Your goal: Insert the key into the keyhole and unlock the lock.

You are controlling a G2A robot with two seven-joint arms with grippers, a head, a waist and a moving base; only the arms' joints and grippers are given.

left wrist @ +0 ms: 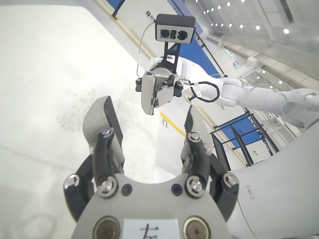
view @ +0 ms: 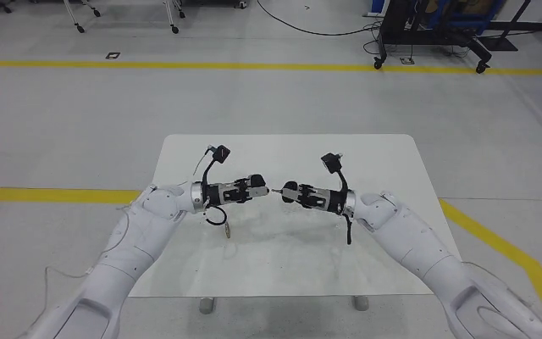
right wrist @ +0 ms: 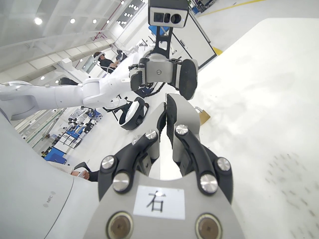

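The brass padlock (right wrist: 203,116) lies on the white desk (right wrist: 261,80) below the left hand's wrist, partly hidden behind one finger in the wrist view of the right hand. A thin key (left wrist: 152,99) is pinched edge-on between that hand's pressed-together fingers, its tip poking out past them. The left hand (view: 259,186) hangs over the desk facing the right hand tip to tip, near it but apart, its fingers spread wide.
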